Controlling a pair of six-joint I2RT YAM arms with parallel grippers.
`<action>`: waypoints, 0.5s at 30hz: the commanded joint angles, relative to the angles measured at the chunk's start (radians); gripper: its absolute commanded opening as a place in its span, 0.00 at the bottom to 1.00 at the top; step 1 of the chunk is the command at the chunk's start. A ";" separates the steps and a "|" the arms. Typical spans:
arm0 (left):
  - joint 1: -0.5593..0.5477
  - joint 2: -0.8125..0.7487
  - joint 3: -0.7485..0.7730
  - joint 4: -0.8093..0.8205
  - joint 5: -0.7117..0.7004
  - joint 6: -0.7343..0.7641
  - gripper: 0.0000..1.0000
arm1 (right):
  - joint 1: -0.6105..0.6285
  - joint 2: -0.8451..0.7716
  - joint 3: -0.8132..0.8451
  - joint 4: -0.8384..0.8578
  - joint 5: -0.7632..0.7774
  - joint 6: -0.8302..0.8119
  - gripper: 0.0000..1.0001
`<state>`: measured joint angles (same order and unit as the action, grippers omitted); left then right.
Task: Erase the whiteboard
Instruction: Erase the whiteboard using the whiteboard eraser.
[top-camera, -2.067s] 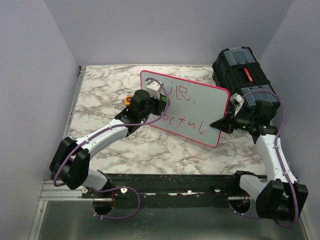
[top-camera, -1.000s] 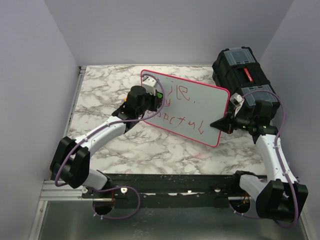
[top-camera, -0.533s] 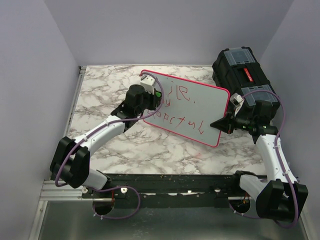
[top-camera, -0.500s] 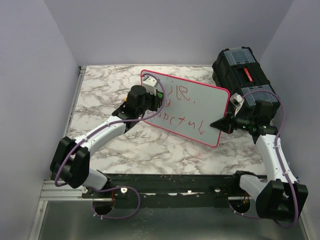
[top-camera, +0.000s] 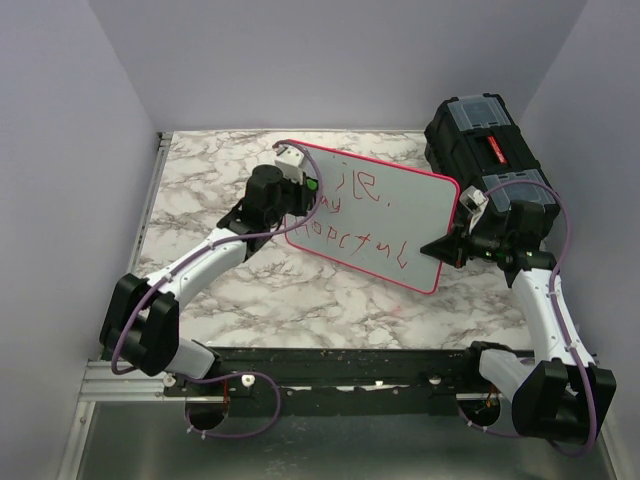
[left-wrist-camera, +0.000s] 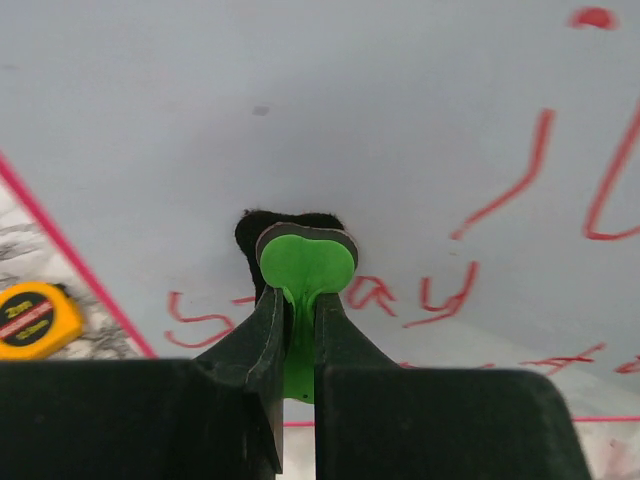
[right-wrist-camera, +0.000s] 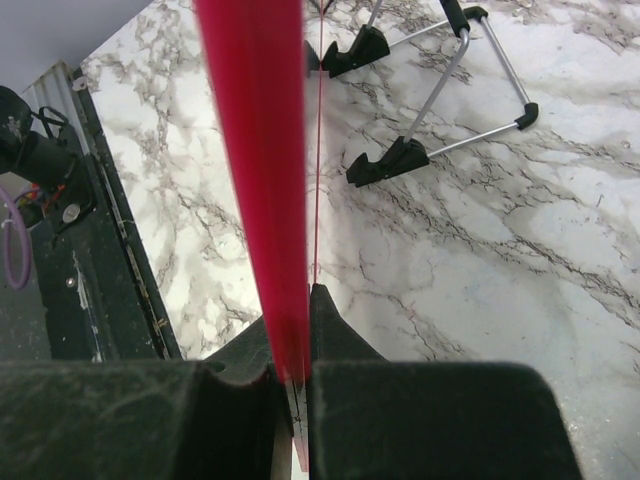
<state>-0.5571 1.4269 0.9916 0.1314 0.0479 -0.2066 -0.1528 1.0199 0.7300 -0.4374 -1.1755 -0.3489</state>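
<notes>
While right gripper (right-wrist-camera: 292, 370) clamps whiteboard (top-camera: 400, 200) rim | left gripper (left-wrist-camera: 297, 300) pinches green eraser (left-wrist-camera: 306, 258) against it

The scene is lit evenly and softly from above. In the top view the table (top-camera: 190, 170) is rendered bright and sharp, with only soft shadows laid on it. In the left wrist view the whiteboard (left-wrist-camera: 350, 120) is shown greyish and shaded, its lettering slightly softened. In the right wrist view its close rim is blurred.
</notes>
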 joint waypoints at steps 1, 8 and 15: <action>0.089 -0.017 0.019 0.008 0.014 0.003 0.00 | 0.005 -0.019 0.014 0.028 -0.024 -0.054 0.01; 0.009 -0.015 0.046 0.025 0.036 0.005 0.00 | 0.004 -0.012 0.014 0.028 -0.023 -0.055 0.00; -0.080 0.006 0.084 0.027 0.008 -0.005 0.00 | 0.005 -0.012 0.013 0.028 -0.018 -0.055 0.00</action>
<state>-0.6086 1.4269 1.0336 0.1322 0.0540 -0.2070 -0.1524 1.0199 0.7300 -0.4377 -1.1755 -0.3534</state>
